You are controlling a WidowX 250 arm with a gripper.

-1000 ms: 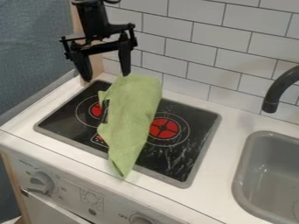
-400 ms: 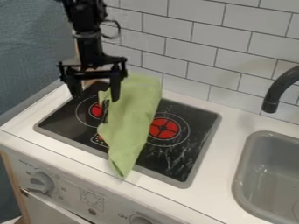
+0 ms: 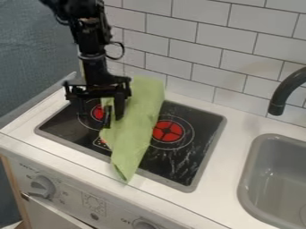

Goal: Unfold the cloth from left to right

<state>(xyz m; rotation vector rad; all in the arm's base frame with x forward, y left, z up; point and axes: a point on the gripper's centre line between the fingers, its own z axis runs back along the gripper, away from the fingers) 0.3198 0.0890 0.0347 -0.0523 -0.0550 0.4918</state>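
Note:
The green cloth [image 3: 138,120] lies folded in a long, narrow shape across the middle of the black stovetop [image 3: 197,150], with its pointed lower end over the stove's front edge. At the cloth's upper left, the black gripper [image 3: 100,111] hangs down and stands open. Its right finger overlaps the cloth's left edge in this view, and its left finger is over the stovetop left of the cloth. Whether the fingertips touch anything, I cannot tell. The gripper hides part of the cloth's left edge.
A grey sink [image 3: 278,174] is set into the white counter [image 3: 224,188] at the right, below a dark faucet [image 3: 284,89]. The white tiled wall [image 3: 203,58] stands behind the stove. Knobs line the front panel [image 3: 90,201].
The gripper has come down toward the stovetop, from above the cloth's upper end to beside its left edge, and its fingers remain apart. The cloth has not visibly moved.

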